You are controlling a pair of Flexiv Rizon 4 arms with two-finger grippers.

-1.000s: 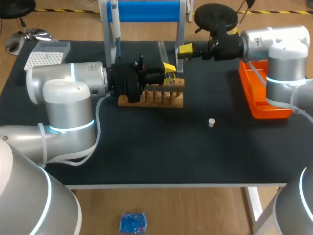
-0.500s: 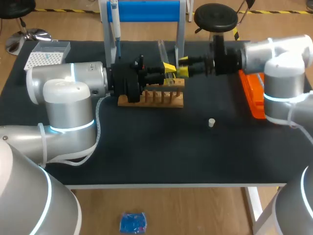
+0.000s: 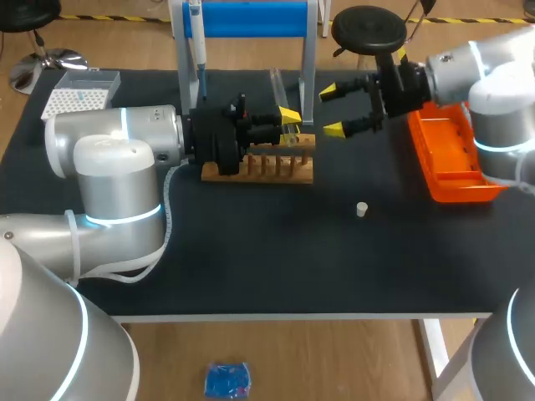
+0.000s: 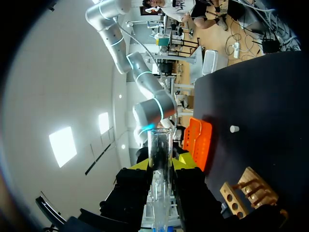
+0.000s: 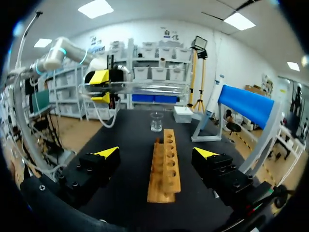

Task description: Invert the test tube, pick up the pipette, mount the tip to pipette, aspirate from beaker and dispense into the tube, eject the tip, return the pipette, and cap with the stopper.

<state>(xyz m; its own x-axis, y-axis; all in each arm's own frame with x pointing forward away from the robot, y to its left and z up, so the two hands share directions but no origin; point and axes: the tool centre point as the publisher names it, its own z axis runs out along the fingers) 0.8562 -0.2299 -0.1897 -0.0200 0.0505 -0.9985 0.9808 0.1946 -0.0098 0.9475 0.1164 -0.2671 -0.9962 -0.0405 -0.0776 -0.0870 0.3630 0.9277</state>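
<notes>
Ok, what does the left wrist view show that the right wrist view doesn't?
Only the left wrist view shows the orange tray and the small white stopper lying on the table. Only the right wrist view shows the beaker and the blue stand. Both show the tube held in the left gripper, and the wooden rack.
</notes>
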